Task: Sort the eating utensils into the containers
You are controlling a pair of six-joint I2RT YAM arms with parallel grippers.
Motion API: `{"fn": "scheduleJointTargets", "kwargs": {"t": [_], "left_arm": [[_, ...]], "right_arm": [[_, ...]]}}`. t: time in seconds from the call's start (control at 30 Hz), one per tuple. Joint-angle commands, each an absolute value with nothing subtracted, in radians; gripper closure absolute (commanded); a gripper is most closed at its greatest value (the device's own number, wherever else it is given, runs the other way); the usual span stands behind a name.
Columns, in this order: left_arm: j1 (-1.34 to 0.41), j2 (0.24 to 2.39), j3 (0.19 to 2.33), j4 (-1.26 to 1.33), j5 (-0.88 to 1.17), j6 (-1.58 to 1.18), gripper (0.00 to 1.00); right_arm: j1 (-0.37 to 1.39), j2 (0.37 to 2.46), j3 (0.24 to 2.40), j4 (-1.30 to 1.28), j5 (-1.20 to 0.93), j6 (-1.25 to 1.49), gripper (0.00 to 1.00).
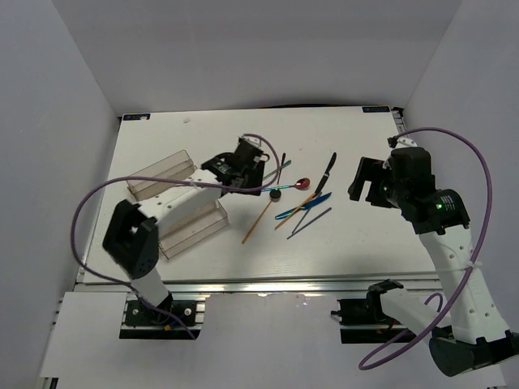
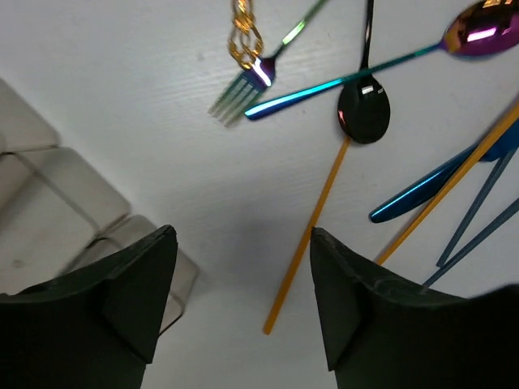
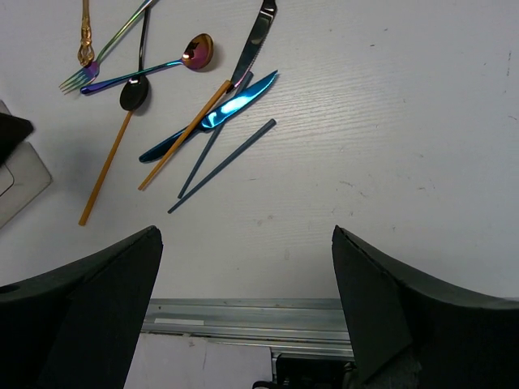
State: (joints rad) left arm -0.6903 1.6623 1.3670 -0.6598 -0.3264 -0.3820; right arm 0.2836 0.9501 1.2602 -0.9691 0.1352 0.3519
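partly hidden tray [image 1: 162, 174], left end effector [image 2: 243, 243] open, right end effector [image 3: 243, 235] open

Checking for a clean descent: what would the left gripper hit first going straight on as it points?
The left gripper would likely meet bare table first, between the tray and the gold stick; depth is unclear.

Dim, uneven light fills the left wrist picture, and the white table [image 1: 365, 251] glows most along its bottom edge in the top view. The blue knife [image 3: 225, 107] has a white glare spot, and the dark fingers [image 2: 138, 300] low in both wrist views look sharp-edged.
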Motion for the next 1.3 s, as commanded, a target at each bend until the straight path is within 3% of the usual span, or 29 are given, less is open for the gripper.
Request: {"fn": "scheduleJointTargets", "kwargs": {"t": [0.0, 0.17, 0.33, 0.57, 0.7, 0.73, 0.8, 0.83, 1.07, 1.27], "left_arm": [[-0.755, 1.768, 1.377, -0.597, -0.271, -0.377, 0.27], [-0.799, 1.845, 1.373, -0.58, -0.262, -0.383, 0.34], [-0.805, 1.845, 1.226, -0.52, -0.238, -0.402, 0.39], [-0.814, 1.858, 1.109, -0.453, -0.157, -0.414, 0.56], [-0.842, 1.838, 1.069, -0.446, -0.156, -0.442, 0.8], [-0.848, 1.832, 1.062, -0.448, -0.155, -0.446, 0.91], [-0.868, 1.8, 1.037, -0.456, -0.159, -0.463, 0.93], [-0.873, 1.787, 1.029, -0.463, -0.16, -0.468, 1.0], [-0.885, 1.537, 1.043, -0.62, -0.233, -0.385, 1.0], [-0.884, 1.369, 1.123, -0.736, -0.317, -0.082, 1.0]], "right_arm": [[0.285, 0.927, 1.249, -0.94, 0.133, 0.324, 0.11], [0.285, 0.908, 1.209, -0.936, 0.126, 0.321, 0.11], [0.285, 0.902, 1.193, -0.927, 0.117, 0.318, 0.11], [0.287, 0.914, 1.195, -0.919, 0.104, 0.318, 0.11], [0.287, 0.922, 1.204, -0.914, 0.101, 0.321, 0.11], [0.287, 0.923, 1.204, -0.914, 0.101, 0.325, 0.1], [0.287, 0.925, 1.206, -0.911, 0.098, 0.33, 0.11], [0.287, 0.925, 1.207, -0.91, 0.094, 0.334, 0.11], [0.287, 0.916, 1.213, -0.905, 0.071, 0.353, 0.11], [0.285, 0.926, 1.206, -0.888, 0.045, 0.362, 0.11]]}}
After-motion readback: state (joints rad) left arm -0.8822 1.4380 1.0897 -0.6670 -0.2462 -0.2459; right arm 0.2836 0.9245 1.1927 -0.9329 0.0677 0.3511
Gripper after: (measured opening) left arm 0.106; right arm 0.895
